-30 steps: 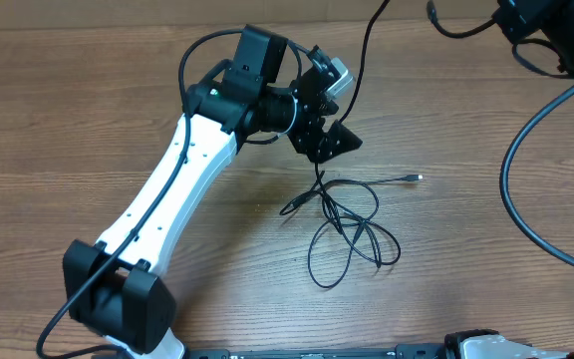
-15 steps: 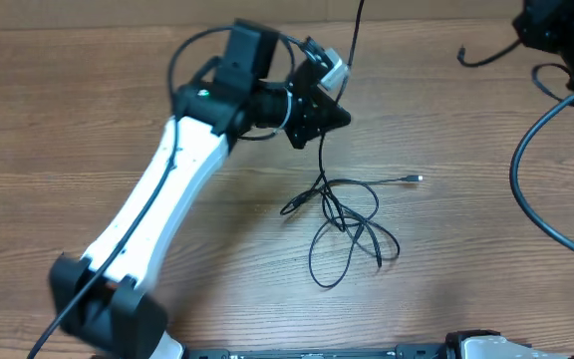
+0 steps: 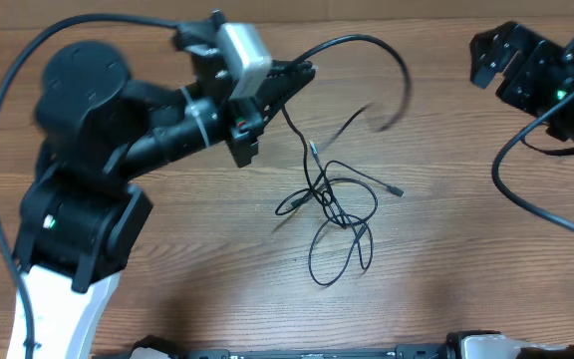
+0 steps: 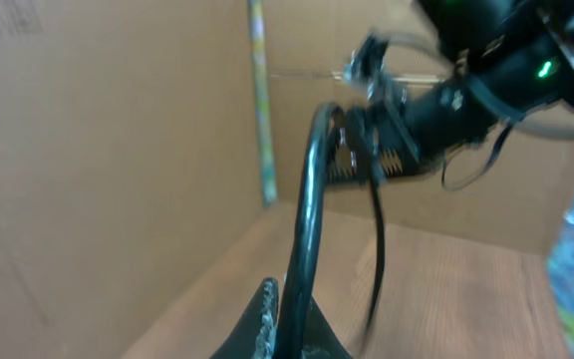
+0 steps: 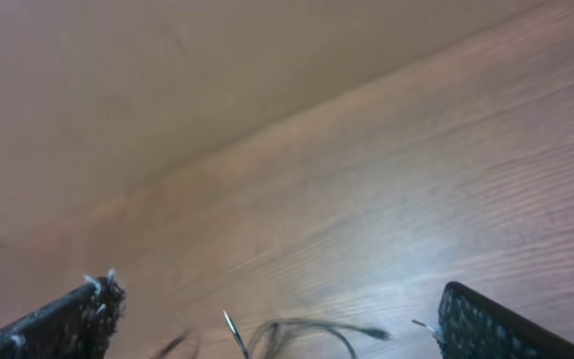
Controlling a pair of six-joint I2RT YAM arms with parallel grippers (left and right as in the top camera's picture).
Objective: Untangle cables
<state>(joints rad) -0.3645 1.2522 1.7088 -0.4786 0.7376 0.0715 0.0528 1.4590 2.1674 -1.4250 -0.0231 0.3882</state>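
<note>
The cables (image 3: 339, 211) lie as a bunch of thin black loops mid-table, with a plug end (image 3: 395, 190) sticking out right. My left gripper (image 3: 302, 72) is above and left of the bunch, shut on a black cable strand (image 3: 359, 41). That strand arcs right, and its free end (image 3: 382, 122) is blurred in the air. In the left wrist view the strand (image 4: 304, 224) rises from between the shut fingers (image 4: 267, 317). My right gripper (image 3: 496, 62) is at the far right, open and holding nothing. Its wrist view shows the wide-apart fingers (image 5: 78, 317) and the loops (image 5: 302, 334) low between them.
Thick black robot wires (image 3: 511, 184) curve along the right side by the right arm. The left arm's white link and black base (image 3: 73, 224) fill the left side. A cardboard wall (image 4: 98, 150) stands behind the table. Bare wood lies in front of the bunch.
The left gripper shut on a strand above the bunch and swung up and left with it. The right gripper opened, let go of the strand's far end, and dropped into view at the right.
</note>
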